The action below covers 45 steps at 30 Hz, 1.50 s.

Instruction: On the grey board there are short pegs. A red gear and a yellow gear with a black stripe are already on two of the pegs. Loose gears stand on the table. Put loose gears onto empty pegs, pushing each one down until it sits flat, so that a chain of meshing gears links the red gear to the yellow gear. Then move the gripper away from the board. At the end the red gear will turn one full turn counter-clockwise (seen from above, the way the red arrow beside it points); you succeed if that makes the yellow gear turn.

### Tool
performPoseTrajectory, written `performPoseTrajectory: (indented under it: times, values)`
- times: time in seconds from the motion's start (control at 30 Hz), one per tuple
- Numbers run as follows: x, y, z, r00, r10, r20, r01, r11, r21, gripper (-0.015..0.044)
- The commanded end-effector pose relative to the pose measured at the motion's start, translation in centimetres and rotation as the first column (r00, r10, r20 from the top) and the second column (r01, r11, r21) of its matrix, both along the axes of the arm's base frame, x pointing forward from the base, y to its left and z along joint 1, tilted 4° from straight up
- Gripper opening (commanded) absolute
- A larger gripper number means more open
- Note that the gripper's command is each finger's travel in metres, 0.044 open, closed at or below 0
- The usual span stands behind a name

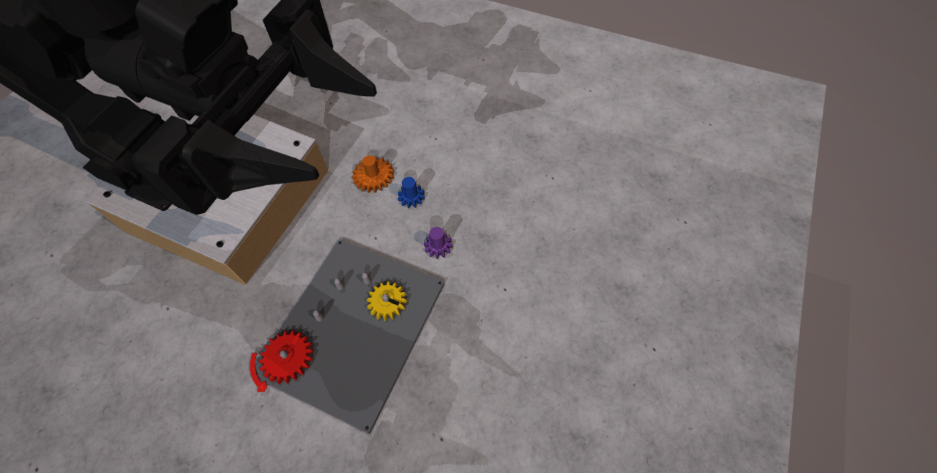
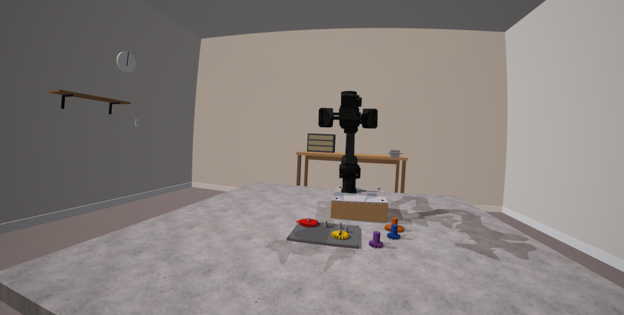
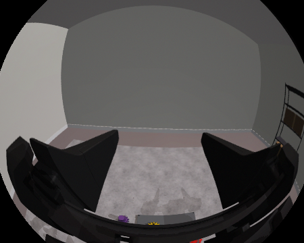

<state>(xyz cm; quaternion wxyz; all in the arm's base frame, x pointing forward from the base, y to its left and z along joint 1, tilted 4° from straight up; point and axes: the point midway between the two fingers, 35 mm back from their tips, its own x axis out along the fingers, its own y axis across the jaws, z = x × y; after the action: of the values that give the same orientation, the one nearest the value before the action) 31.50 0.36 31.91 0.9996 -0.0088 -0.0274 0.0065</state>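
Beside the grey board (image 1: 367, 365) (image 2: 304, 241) (image 3: 165, 219), off its yellow-gear end, stand the orange gear (image 1: 372, 175) (image 2: 394, 227), blue gear (image 1: 411, 194) (image 2: 393, 235) and purple gear (image 1: 437, 244) (image 2: 376, 243) (image 3: 123, 219); on the board sit the red gear (image 1: 288, 357) (image 2: 308, 223) (image 3: 196, 241) and yellow gear (image 1: 376, 303) (image 2: 337, 235) (image 3: 153, 223); above the board's level, the parallel-jaw gripper (image 1: 346, 131) (image 2: 348, 117) (image 3: 161, 136) is spread wide, grasping nothing
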Motion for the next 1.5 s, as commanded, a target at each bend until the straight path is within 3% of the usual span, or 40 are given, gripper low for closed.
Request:
performPoseTrajectory:
  times: [0.0,0.2,0.37,0.53,0.67,0.77,0.83,1.47]
  values:
    - [0.1,0.1,-0.2,1.000,0.004,-0.010,-0.004,1.000,0.009,0.0426]
    - [2.3,4.6,-7.4,0.933,0.130,-0.337,-0.034,0.961,0.275,0.0440]
    - [1.7,9.3,-14.3,0.754,0.217,-0.619,0.093,0.899,0.428,0.0440]
    - [-1.4,13.3,-20.7,0.493,0.223,-0.841,0.315,0.855,0.412,0.0440]
    - [-5.6,15.5,-25.3,0.240,0.143,-0.960,0.505,0.827,0.249,0.0440]
    - [-8.9,16.3,-27.8,0.071,0.040,-0.997,0.605,0.792,0.075,0.0440]
    - [-9.8,17.3,-28.2,0.039,0.015,-0.999,0.622,0.782,0.036,0.0440]
    - [-9.5,17.3,-30.6,0.035,0.012,-0.999,0.624,0.781,0.031,0.0440]
